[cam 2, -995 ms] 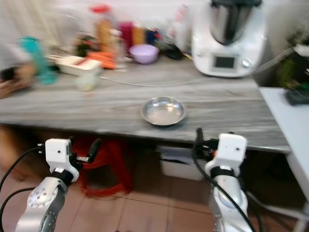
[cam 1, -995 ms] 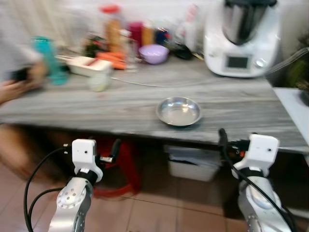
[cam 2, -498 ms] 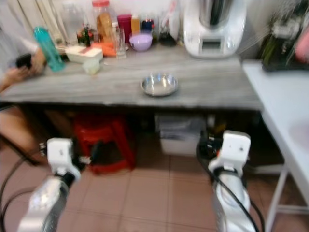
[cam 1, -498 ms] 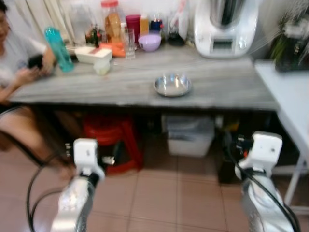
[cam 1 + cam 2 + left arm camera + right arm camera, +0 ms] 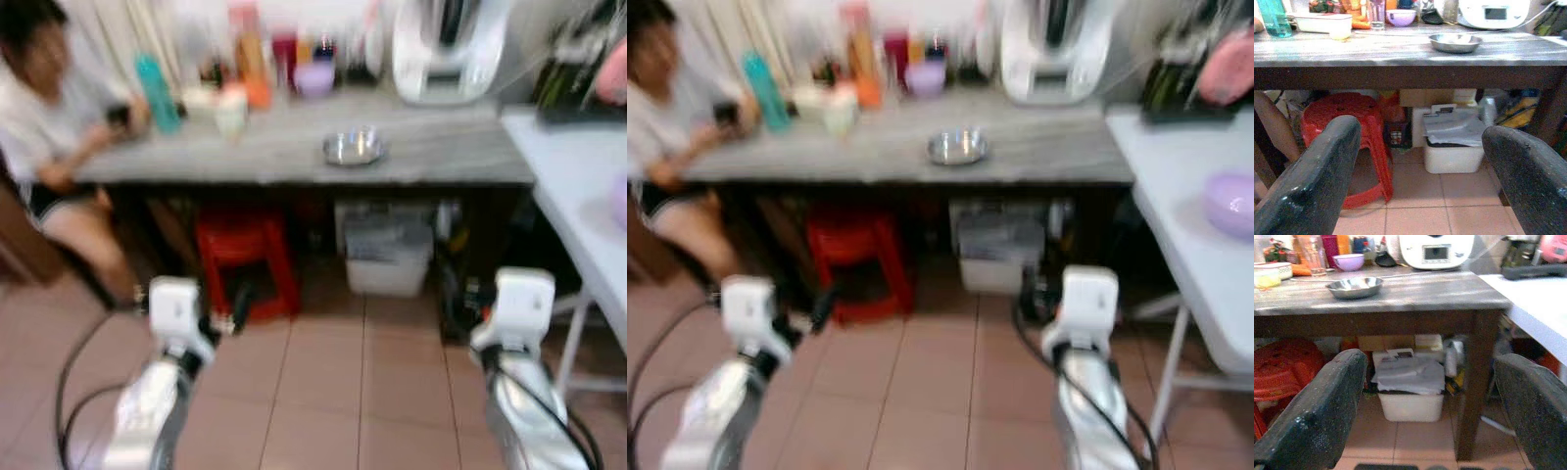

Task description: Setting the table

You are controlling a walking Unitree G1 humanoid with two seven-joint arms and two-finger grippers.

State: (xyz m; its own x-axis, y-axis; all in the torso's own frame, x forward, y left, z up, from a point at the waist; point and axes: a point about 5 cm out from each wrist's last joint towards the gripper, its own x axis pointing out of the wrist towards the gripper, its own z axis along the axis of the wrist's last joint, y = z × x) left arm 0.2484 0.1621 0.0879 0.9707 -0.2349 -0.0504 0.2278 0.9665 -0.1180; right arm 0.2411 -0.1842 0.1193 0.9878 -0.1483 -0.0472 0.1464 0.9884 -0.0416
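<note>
A shallow steel bowl [image 5: 353, 148] rests upright on the long grey table [image 5: 284, 162], towards its right half, some way ahead of me. Both arms are held low over the tiled floor, well short of the table. My left gripper [image 5: 233, 311] is open and holds nothing; its wrist view looks under the tabletop and shows the bowl [image 5: 1455, 42] above. My right gripper [image 5: 468, 297] is also open and empty, and the bowl [image 5: 1354, 286] shows in its wrist view too.
A person [image 5: 49, 127] sits at the table's left end holding a phone. A red stool [image 5: 240, 255] and a white bin [image 5: 387, 259] stand underneath. Bottles, a purple bowl [image 5: 314, 76] and a white kitchen machine [image 5: 446, 49] line the back. A white side table [image 5: 1176, 196] stands at right.
The whole picture has pulled back: the table and steel bowl now look smaller and farther, with more floor and the side table showing. The bowl keeps its place; both grippers have moved back.
</note>
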